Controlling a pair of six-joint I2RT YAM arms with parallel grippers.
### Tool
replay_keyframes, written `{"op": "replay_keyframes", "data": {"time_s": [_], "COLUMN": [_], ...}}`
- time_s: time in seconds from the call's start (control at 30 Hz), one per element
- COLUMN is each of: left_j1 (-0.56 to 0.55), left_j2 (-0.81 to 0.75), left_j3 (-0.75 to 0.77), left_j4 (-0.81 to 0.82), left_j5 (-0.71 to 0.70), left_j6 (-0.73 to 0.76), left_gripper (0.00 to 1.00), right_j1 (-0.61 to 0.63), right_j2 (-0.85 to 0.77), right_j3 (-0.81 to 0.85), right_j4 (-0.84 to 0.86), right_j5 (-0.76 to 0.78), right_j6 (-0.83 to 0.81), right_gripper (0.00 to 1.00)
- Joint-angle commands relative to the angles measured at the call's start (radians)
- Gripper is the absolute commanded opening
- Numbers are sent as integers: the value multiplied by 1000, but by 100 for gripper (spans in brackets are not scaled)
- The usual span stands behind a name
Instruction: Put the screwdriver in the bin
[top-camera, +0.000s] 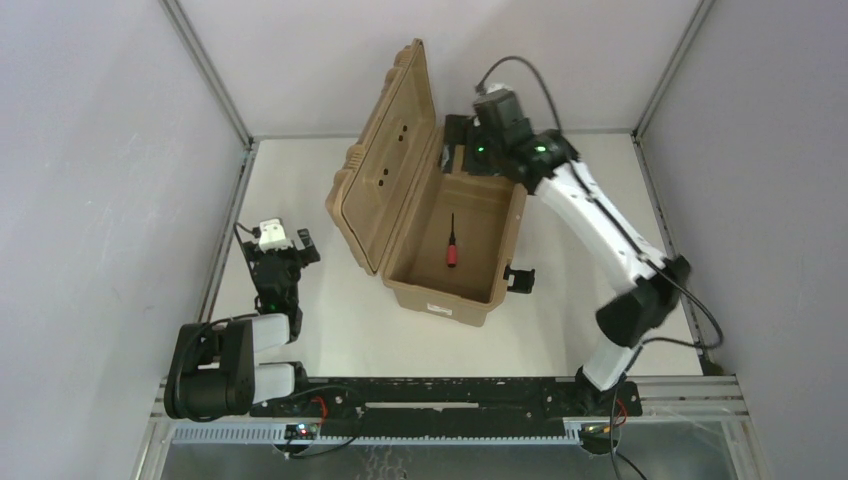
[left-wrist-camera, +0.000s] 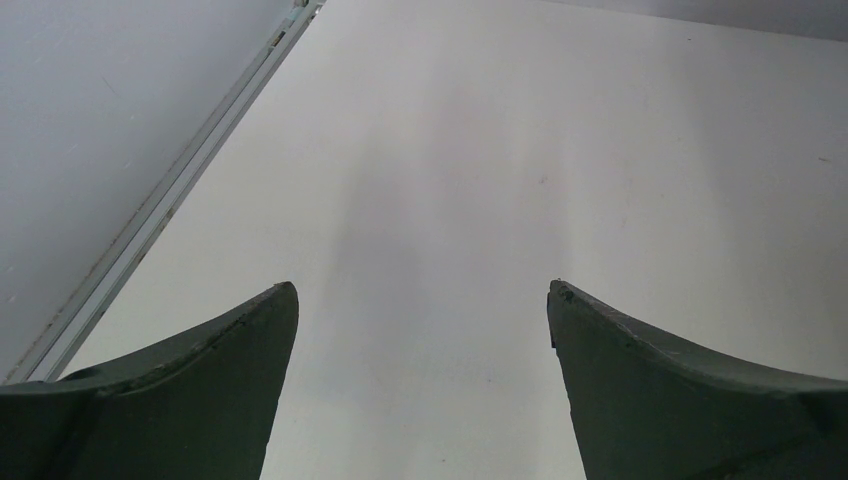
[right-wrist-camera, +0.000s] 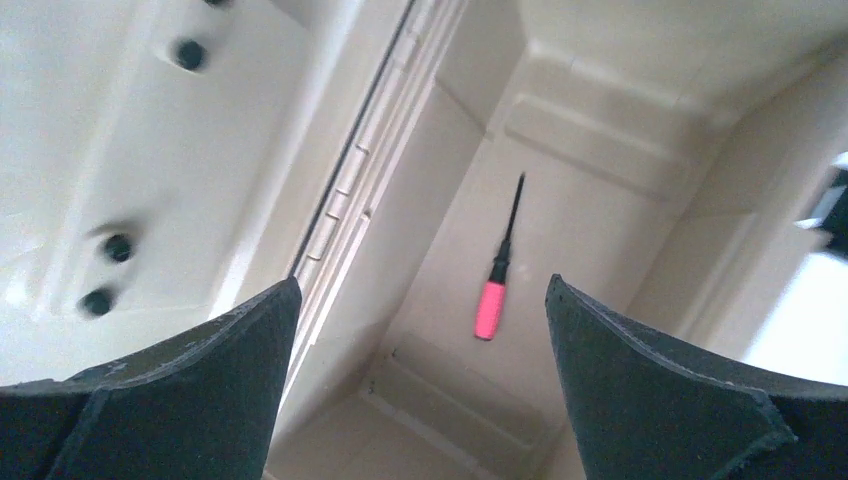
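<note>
Hovering open and empty above the far end of the bin (top-camera: 440, 300), the right end effector (right-wrist-camera: 420, 290) could clip the raised lid (top-camera: 385, 185) when pulling out, jolting the screwdriver (top-camera: 452, 246) lying inside.

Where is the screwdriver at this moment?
Top view: the screwdriver lies flat on the floor of the open bin, handle toward the arms, below the open right claw.

The bin (top-camera: 440, 298) stands mid-surface (top-camera: 300, 190), its lid (top-camera: 385, 160) upright along its left side. The screwdriver (top-camera: 452, 243) lies inside on the bin's floor. The right hand (right-wrist-camera: 420, 288) hangs over the bin's far end. The left hand (left-wrist-camera: 422, 292) is well to the bin's left.
</note>
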Motion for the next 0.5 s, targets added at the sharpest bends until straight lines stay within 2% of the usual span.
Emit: {"op": "replay_keyframes", "data": {"time_s": [0.0,0.23,0.37,0.47], "left_j1": [-5,-5,-5,-5], "left_j2": [-3,-3,-3,-4], "left_j3": [31,31,30,31], "left_j4": [66,65,65,65], "left_j5": [-14,-15,-14,-14], "left_j6": [20,20,20,20], "left_gripper": [100,100,100,100], "right_j1": [-56,-322,-458,-531], "right_j2": [-194,-497,-686,-762], "right_j3": [-97,-542,-883,-1090], "right_j4": [125,424,727,896], "right_j5": [82,-26,-43,-51], "right_j6": [-157,-142,-231,-326], "right_gripper": [100,99,100,100]}}
